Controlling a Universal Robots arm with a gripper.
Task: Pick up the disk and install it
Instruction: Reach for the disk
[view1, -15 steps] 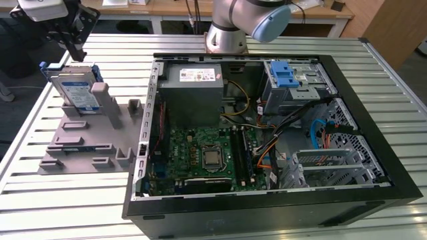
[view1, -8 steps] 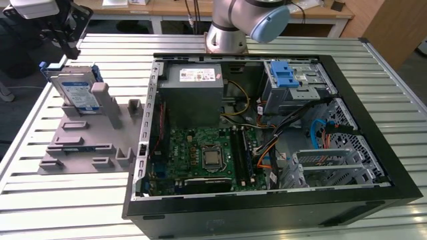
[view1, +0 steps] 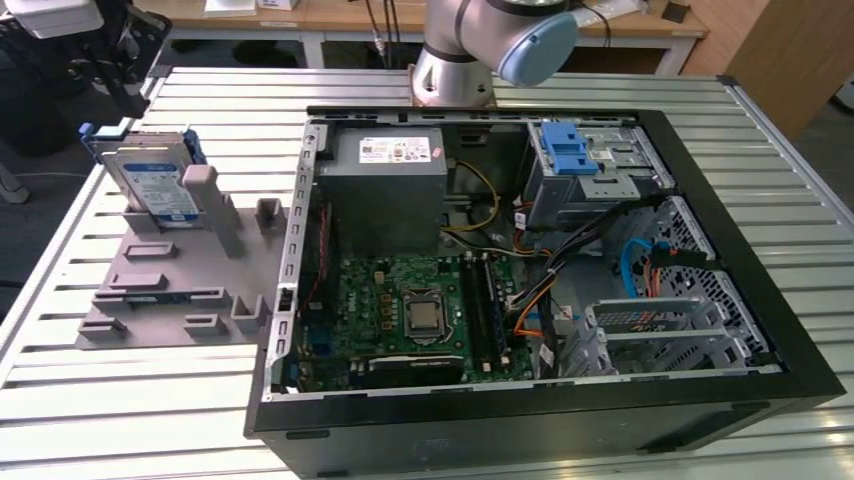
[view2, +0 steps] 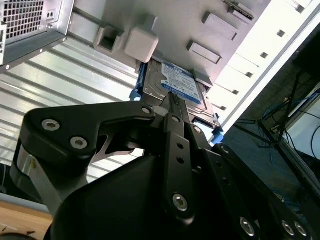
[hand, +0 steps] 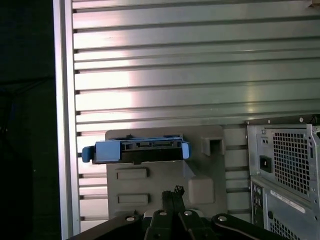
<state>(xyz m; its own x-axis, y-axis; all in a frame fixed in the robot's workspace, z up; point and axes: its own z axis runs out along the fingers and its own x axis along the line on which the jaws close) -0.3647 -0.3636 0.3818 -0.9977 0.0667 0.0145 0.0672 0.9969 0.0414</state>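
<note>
The disk (view1: 154, 185) stands on edge in a slot of a grey fixture plate (view1: 160, 285), at the exterior view's left of the open computer case (view1: 747, 300). Its white-and-blue label and blue bracket show in the second wrist view (view2: 177, 82), and its blue bracket edge in the first wrist view (hand: 137, 150). My gripper (view1: 127, 95) hangs above and just behind the disk, apart from it. In both wrist views its fingers (view2: 172, 107) (hand: 172, 192) lie together with nothing between them, the tips pointing at the disk.
Inside the case sit a silver drive cage with a blue latch (view1: 587, 160), a grey power supply box (view1: 387, 175) and the green mainboard (view1: 414, 310). Everything rests on a slatted aluminium table (view1: 134, 400). The arm's base (view1: 454, 70) stands behind the case.
</note>
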